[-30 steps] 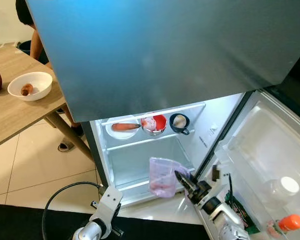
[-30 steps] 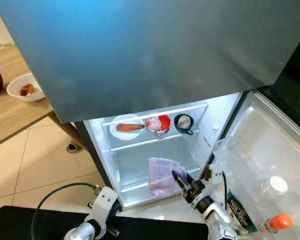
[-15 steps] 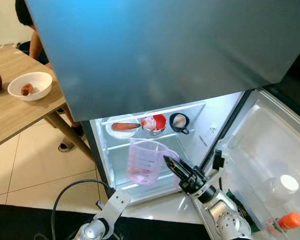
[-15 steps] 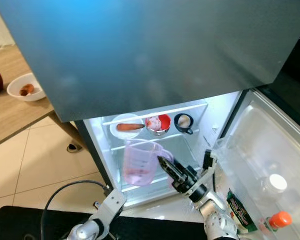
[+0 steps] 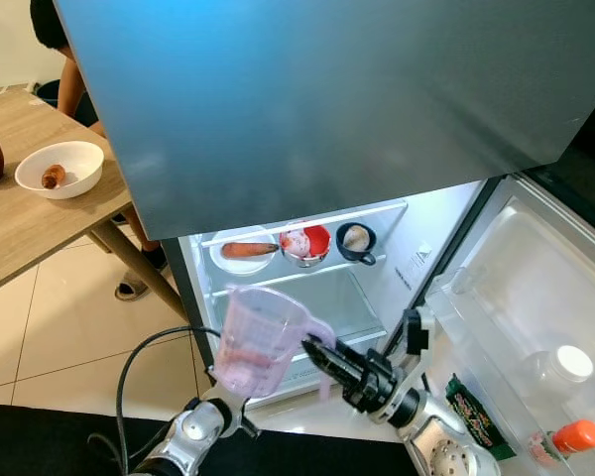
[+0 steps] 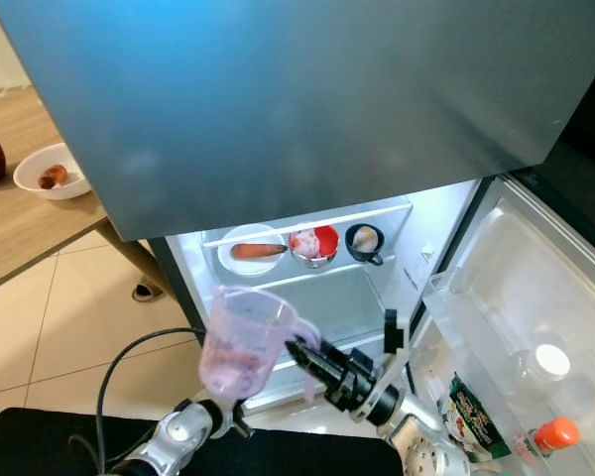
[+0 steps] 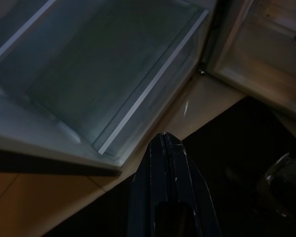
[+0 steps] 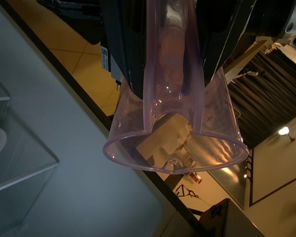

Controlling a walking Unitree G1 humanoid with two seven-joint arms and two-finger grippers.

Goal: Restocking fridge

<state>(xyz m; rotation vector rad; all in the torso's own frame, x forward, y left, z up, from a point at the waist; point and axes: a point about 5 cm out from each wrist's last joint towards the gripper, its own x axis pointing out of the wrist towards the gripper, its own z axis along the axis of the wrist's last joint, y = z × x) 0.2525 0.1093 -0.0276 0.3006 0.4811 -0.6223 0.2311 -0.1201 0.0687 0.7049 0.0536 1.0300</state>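
A clear pink measuring cup point(image 5: 258, 342) with a little pink content at its bottom hangs in front of the open fridge's lower compartment point(image 5: 297, 307), left of centre. My right gripper point(image 5: 315, 350) is shut on the cup's handle, and the right wrist view looks along the handle point(image 8: 173, 59) into the cup's rim point(image 8: 175, 163). My left gripper point(image 7: 163, 137) is low by the fridge's base with its fingers pressed together and nothing in them; the left arm point(image 5: 193, 431) sits below the cup.
The lit upper shelf holds a white plate with an orange item point(image 5: 243, 252), a red bowl point(image 5: 307, 243) and a dark cup point(image 5: 355, 241). The open door point(image 5: 535, 297) at the right carries bottles point(image 5: 573, 367). A wooden table point(image 5: 20, 228) with a white bowl point(image 5: 59, 169) stands at the left, with a person point(image 5: 59, 59) behind it.
My right gripper has carried the measuring cup leftward and closer to the camera, away from the fridge's right side. The left arm shifted slightly below it.
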